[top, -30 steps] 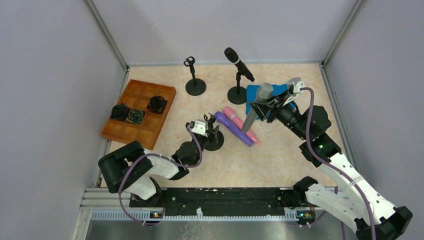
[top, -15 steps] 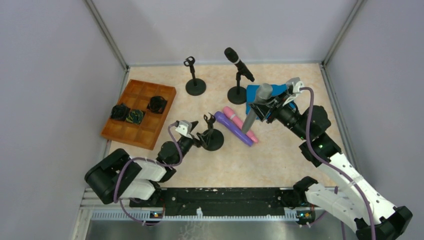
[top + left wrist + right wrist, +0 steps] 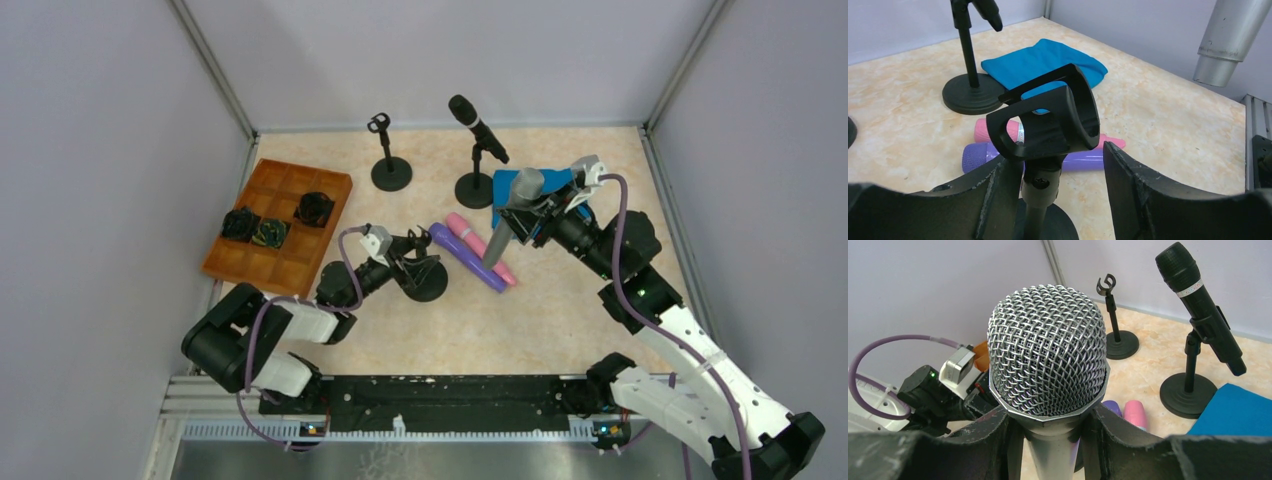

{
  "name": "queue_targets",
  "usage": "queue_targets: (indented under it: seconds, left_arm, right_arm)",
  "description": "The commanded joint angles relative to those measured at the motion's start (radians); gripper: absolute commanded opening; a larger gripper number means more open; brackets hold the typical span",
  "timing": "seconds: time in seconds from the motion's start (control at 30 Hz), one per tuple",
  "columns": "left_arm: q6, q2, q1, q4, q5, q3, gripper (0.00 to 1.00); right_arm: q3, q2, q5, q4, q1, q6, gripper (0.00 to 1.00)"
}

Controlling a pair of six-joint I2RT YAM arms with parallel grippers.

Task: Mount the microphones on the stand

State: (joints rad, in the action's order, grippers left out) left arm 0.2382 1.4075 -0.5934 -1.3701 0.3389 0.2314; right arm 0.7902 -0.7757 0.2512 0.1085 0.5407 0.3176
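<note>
My right gripper (image 3: 522, 212) is shut on a silver microphone (image 3: 527, 185), held tilted above the table, mesh head up, filling the right wrist view (image 3: 1048, 350). My left gripper (image 3: 405, 262) is open, its jaws on either side of the post of a short black stand (image 3: 428, 283). The stand's empty clip (image 3: 1048, 117) sits just above the fingers; the post is close to the left finger, with a gap to the right one. A pink microphone (image 3: 482, 247) and a purple microphone (image 3: 465, 256) lie side by side beyond that stand.
A black microphone (image 3: 478, 124) sits in a stand (image 3: 474, 190) at the back. An empty stand (image 3: 390, 172) is to its left. A blue cloth (image 3: 560, 180) lies behind my right gripper. An orange tray (image 3: 285, 265) with dark items is at the left.
My left arm swung out to the left, then the gripper came back right around the short stand's post. The right arm and silver microphone have not moved.
</note>
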Motion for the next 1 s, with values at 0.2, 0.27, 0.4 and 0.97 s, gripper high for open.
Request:
queue_targets:
  seconds: [0.2, 0.27, 0.4, 0.97]
  left_arm:
    - [0.064, 0.097, 0.022, -0.135, 0.138, 0.063, 0.50]
    - [0.073, 0.105, 0.027, -0.149, 0.142, 0.065, 0.42]
    - [0.087, 0.113, 0.032, -0.152, 0.156, 0.077, 0.18]
    - [0.142, 0.088, 0.034, -0.075, 0.201, 0.079, 0.13]
  right_arm:
    - [0.024, 0.006, 0.009, 0.027, -0.006, 0.006, 0.00]
    - [0.021, 0.006, 0.011, 0.028, -0.005, 0.006, 0.00]
    - [0.005, 0.009, 0.013, 0.044, -0.005, 0.007, 0.00]
    - [-0.183, -0.022, 0.112, 0.665, -0.003, -0.018, 0.00]
